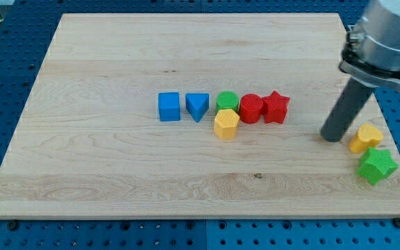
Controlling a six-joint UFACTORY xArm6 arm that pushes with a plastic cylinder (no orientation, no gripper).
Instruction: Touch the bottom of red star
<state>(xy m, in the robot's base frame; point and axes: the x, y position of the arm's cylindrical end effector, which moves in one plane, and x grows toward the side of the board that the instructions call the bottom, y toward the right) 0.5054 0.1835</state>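
The red star [276, 107] lies on the wooden board [103, 153] at the right end of a row of blocks near the middle. My tip [332, 137] rests on the board to the right of the star and a little lower, apart from it by a clear gap. The rod rises toward the view's top right. The tip stands just left of a yellow block [365, 138] near the board's right edge.
Left of the star sit a red cylinder [251, 108], a green cylinder [227, 101], a yellow hexagon [226, 124], a blue triangle [197, 106] and a blue cube [169, 107]. A green star [377, 166] lies at the board's lower right.
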